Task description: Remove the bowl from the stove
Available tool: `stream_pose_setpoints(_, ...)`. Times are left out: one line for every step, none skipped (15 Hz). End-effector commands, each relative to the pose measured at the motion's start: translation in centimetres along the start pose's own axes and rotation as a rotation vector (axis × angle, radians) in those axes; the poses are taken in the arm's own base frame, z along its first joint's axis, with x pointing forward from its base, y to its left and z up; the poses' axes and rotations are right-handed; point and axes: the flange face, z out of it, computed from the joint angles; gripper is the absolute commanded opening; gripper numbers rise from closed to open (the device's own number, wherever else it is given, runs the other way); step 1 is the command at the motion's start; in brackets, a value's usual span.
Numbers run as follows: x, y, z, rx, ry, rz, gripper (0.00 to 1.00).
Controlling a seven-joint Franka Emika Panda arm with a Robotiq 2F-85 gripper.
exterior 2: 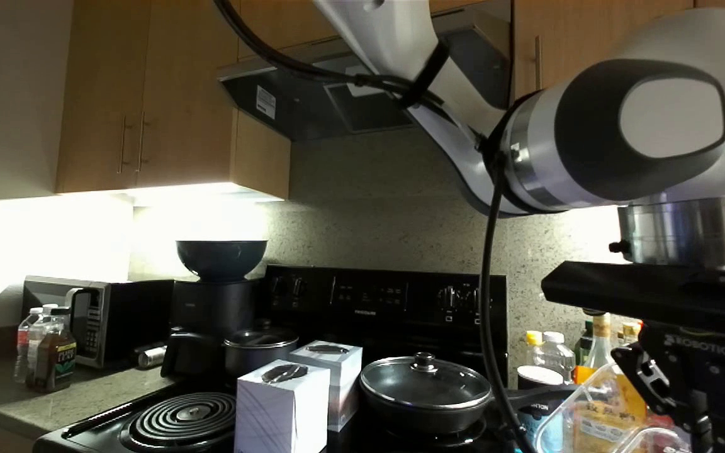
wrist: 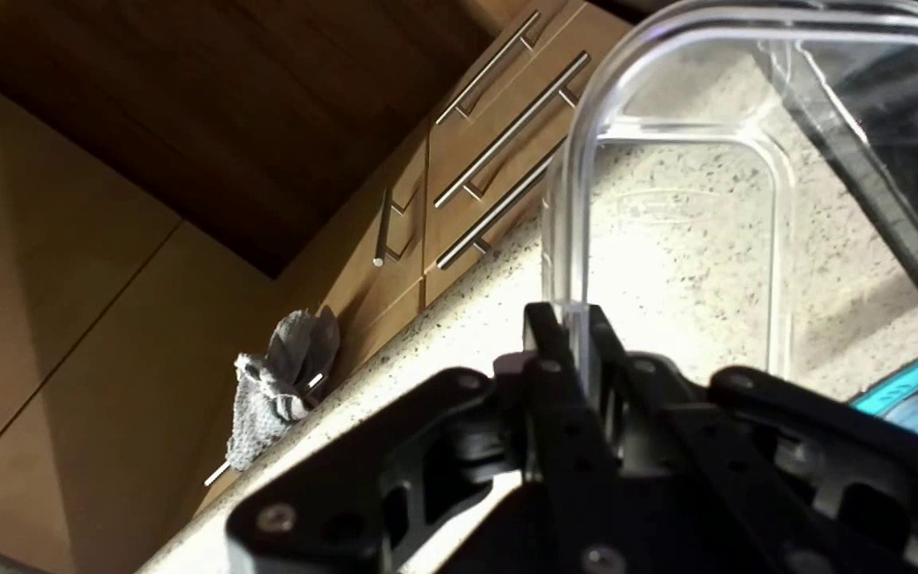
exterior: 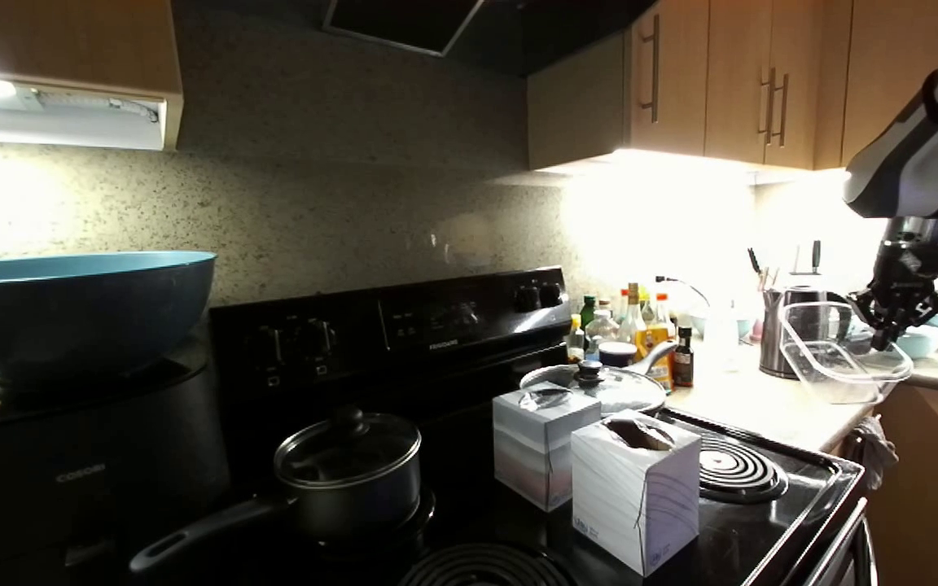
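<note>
The bowl [exterior: 839, 389] is a clear, glassy tub with rounded corners and a bright rim. It hangs tilted above the counter, beside the stove. My gripper [exterior: 884, 338] is shut on its rim. In the wrist view the fingers [wrist: 569, 315] pinch the side of the bowl [wrist: 578, 199], and the speckled counter shows through it. In an exterior view part of the bowl [exterior 2: 579, 402] shows near the lower right, in front of bottles. The stove [exterior: 734, 537] is black with coil burners and a raised back panel; it also shows in an exterior view [exterior 2: 362, 296].
Two tissue boxes [exterior: 636, 496], a lidded pot [exterior: 355, 488] with a long handle and a lidded pan [exterior 2: 425, 396] stand on the stove. A teal basin [exterior: 78, 325] sits on a black appliance. Bottles [exterior: 632, 325] and a dark metal container [exterior: 774, 350] stand on the counter.
</note>
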Motion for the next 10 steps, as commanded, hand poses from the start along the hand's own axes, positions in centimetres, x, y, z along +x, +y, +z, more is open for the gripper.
stream_pose_setpoints(0.0, -0.3, 0.0, 0.000, -0.010, -0.010, 0.08)
stream_pose_setpoints(-0.1, -0.4, 0.0, 0.000, -0.013, -0.015, 0.08)
stream_pose_setpoints(0.3, -0.3, 0.2, 0.005, -0.004, -0.003, 0.02)
stream_pose_setpoints(1.7, -0.3, 1.0, -0.008, 0.037, 0.031, 0.02)
stream_pose_setpoints(2.3, -0.3, 1.5, -0.013, 0.057, 0.042, 0.02)
stream_pose_setpoints(3.3, -0.5, 2.3, -0.022, 0.067, 0.043, 0.02)
stream_pose_setpoints(4.1, -0.9, 3.1, -0.039, 0.078, 0.037, 0.02)
stream_pose_setpoints(4.8, -1.3, 3.7, -0.050, 0.083, 0.026, 0.02)
stream_pose_setpoints(5.5, -1.7, 4.4, -0.064, 0.084, 0.010, 0.02)
stream_pose_setpoints(6.3, -2.2, 5.1, -0.081, 0.086, -0.006, 0.02)
